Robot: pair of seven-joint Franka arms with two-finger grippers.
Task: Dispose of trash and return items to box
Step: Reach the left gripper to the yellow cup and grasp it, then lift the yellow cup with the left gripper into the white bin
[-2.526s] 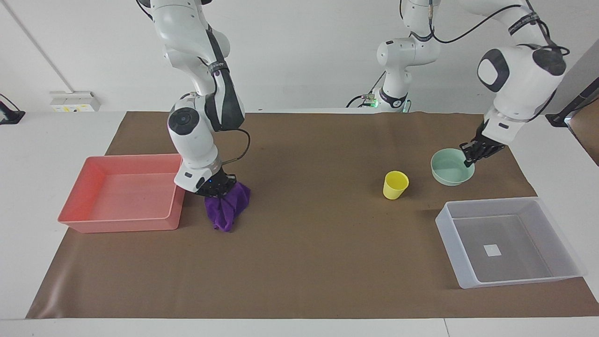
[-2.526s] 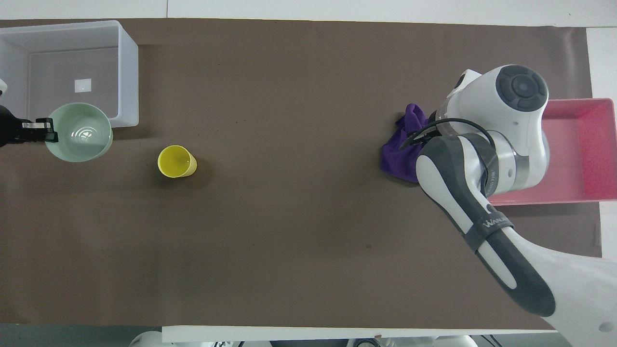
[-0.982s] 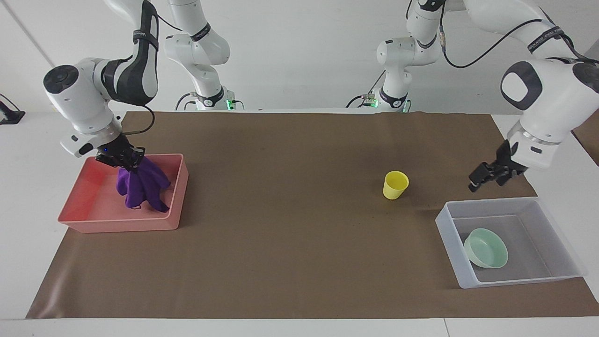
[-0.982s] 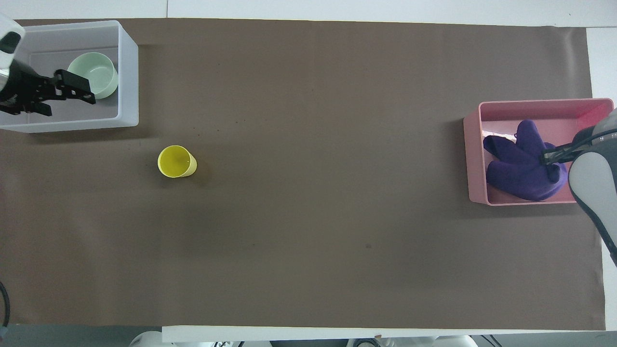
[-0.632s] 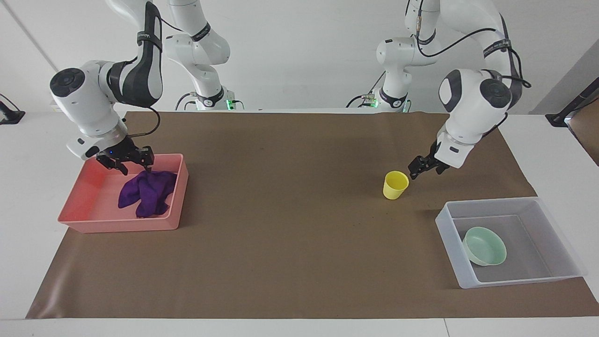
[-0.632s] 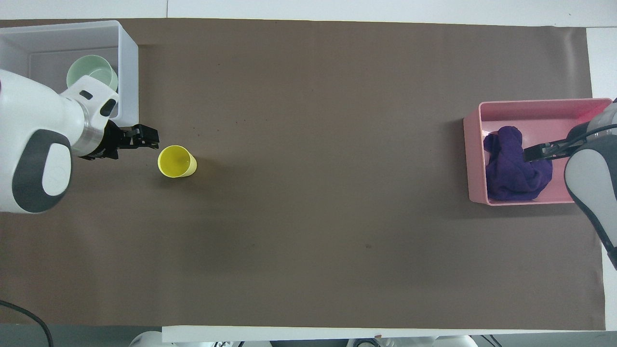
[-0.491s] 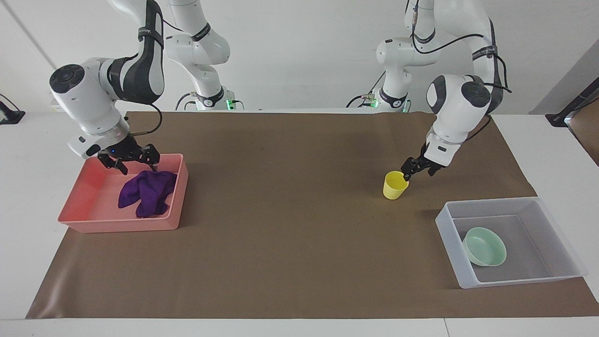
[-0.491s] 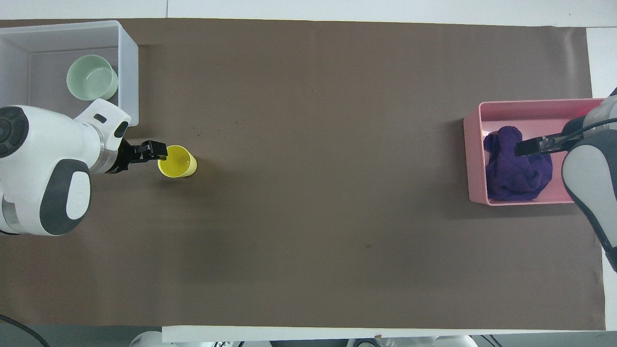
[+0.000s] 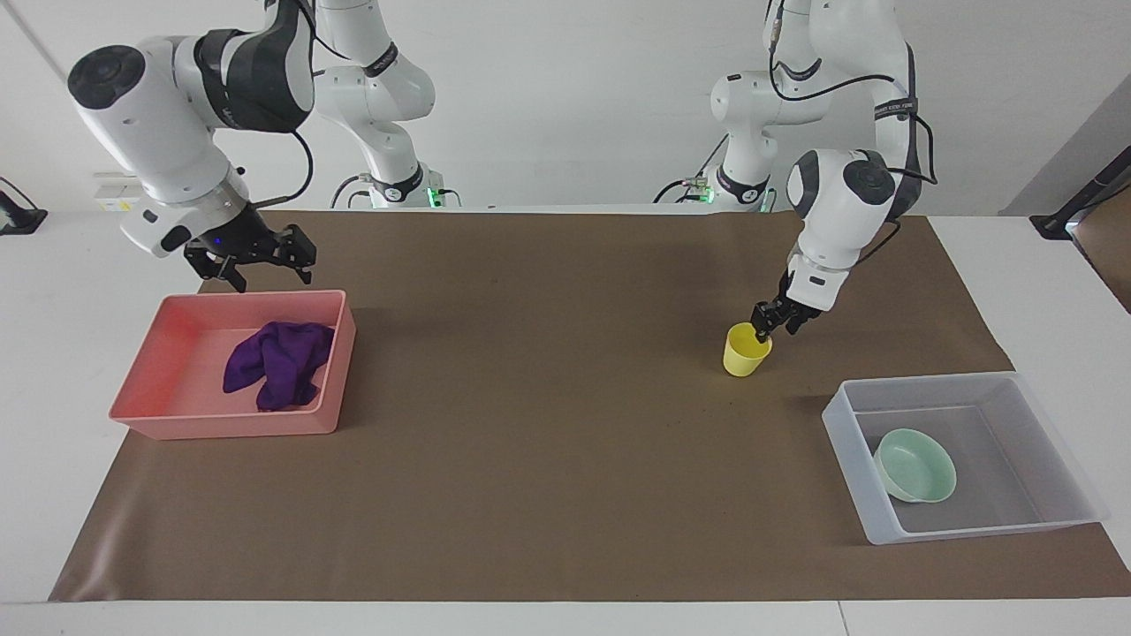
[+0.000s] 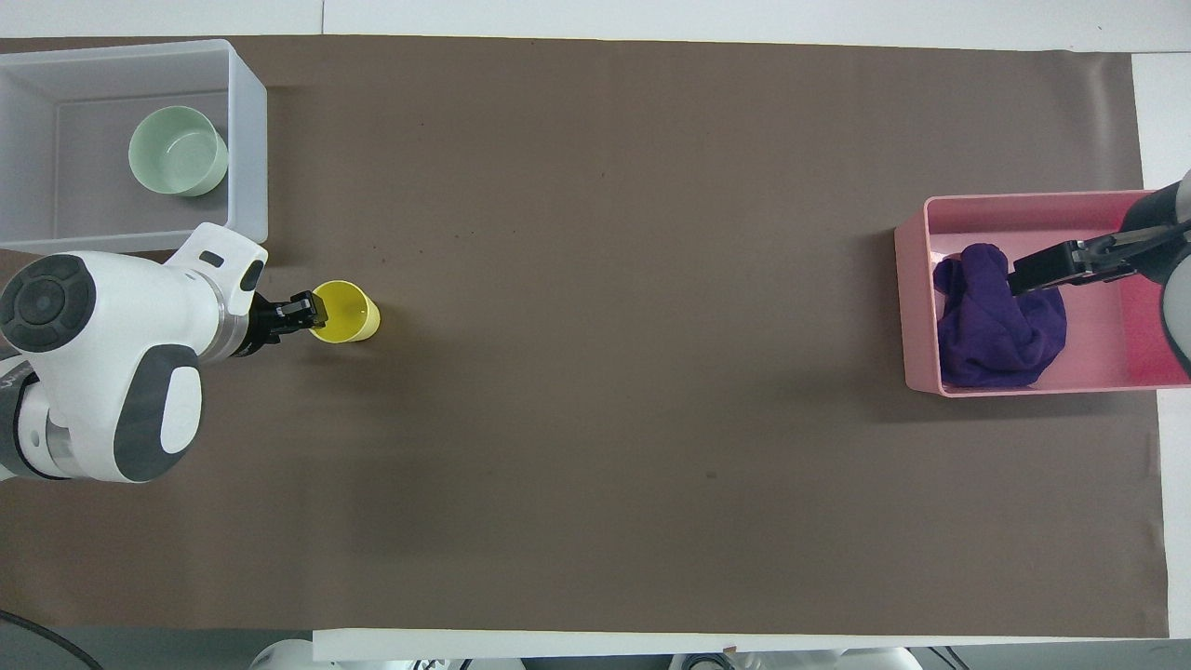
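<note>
Brown paper (image 9: 548,397) covers the bench. Nearest the robots, the right hand (image 9: 262,262) hangs in the air over the robot-side rim of the pink-salmon rectangular tray (image 9: 141,422), fingers spread wide and holding nothing. The tray sits at the right arm's end of the bench. In it lies the crumpled deep-purple cloth rag (image 9: 278,360), bunched against the wall that faces the middle of the bench.

Toward the left arm's end, the small yellow plastic cup (image 9: 745,352) stands upright on the paper. The left hand (image 9: 768,324) is down at the cup's rim on the robot-side edge, one finger (image 10: 314,312) over the cup's mouth. Fingers fairly wide open, about the rim; cannot tell whether they grip it.

Farther from the robots than the cup, at the same end, sits the translucent grey-white rectangular plastic bin (image 9: 1051,521). The shallow pale mint-green round bowl (image 9: 915,465) rests inside it, slightly tilted, near the wall toward the middle of the bench.
</note>
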